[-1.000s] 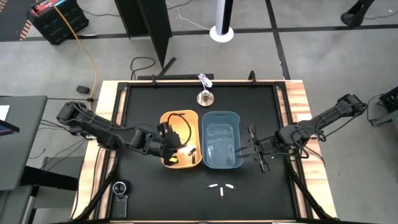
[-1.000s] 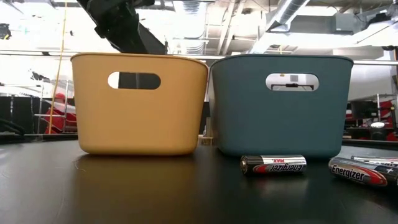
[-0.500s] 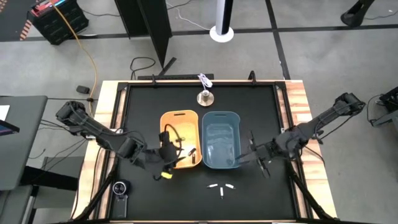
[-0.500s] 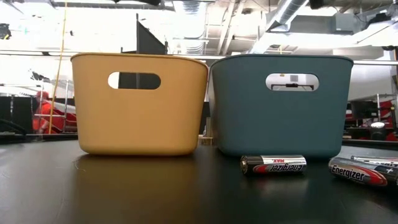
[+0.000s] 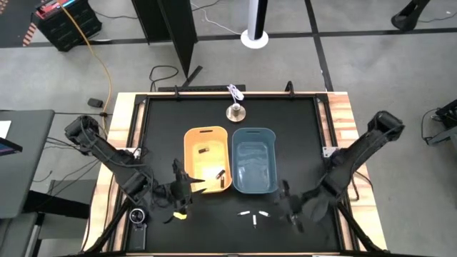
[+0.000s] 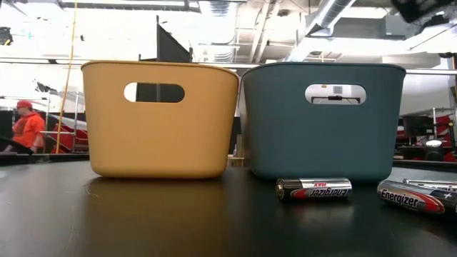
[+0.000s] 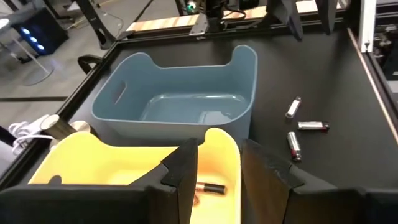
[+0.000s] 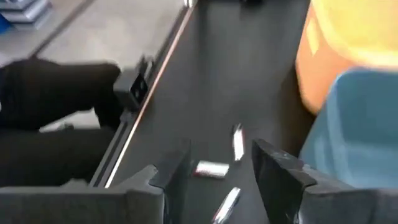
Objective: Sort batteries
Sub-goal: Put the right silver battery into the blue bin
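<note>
Three batteries (image 5: 254,216) lie loose on the black table, in front of the blue tub (image 5: 254,140); the low view shows all three of these batteries (image 6: 314,188). A few more batteries (image 5: 220,178) lie in the yellow tub (image 5: 191,143), one battery (image 7: 210,187) under the left wrist camera. My left gripper (image 5: 182,190) hovers open at the yellow tub's near-left corner (image 7: 217,180). My right gripper (image 5: 285,204) is open, just right of the loose batteries (image 8: 211,169), which show between its fingers (image 8: 217,180).
A silver bell-shaped object (image 5: 235,111) with a white cord stands behind the tubs. A round black-and-silver gadget (image 5: 139,216) sits at the near-left corner. The tubs stand side by side mid-table. A person in orange (image 6: 28,128) is in the room beyond.
My left gripper has pulled back from above the yellow tub toward the table's near-left. My right gripper has swung from the blue tub's right side toward the near edge and the loose batteries. The batteries on the table have not moved.
</note>
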Action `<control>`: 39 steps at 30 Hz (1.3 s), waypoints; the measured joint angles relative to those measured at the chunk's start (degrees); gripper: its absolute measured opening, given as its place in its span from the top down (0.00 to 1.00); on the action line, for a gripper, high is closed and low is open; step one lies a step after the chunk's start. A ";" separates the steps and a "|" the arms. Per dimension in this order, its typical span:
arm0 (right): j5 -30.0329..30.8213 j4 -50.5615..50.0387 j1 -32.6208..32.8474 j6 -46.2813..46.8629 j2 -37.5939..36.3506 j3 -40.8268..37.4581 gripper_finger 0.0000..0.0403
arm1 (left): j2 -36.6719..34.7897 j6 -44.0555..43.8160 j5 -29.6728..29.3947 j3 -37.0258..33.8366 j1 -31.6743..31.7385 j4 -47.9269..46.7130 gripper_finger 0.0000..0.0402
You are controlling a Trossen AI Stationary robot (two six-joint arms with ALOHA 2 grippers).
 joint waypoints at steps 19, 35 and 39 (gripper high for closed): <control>0.12 -22.47 0.54 28.60 27.42 16.01 0.48 | -0.01 0.46 -0.19 0.00 -3.27 -0.15 0.71; -3.54 -22.99 -1.32 36.02 31.37 15.65 0.61 | -0.01 2.74 -0.19 -0.04 -4.33 -0.33 0.71; -4.27 -22.31 -1.30 36.02 33.03 15.79 0.67 | 0.01 3.01 -0.19 -0.04 -4.33 -0.31 0.71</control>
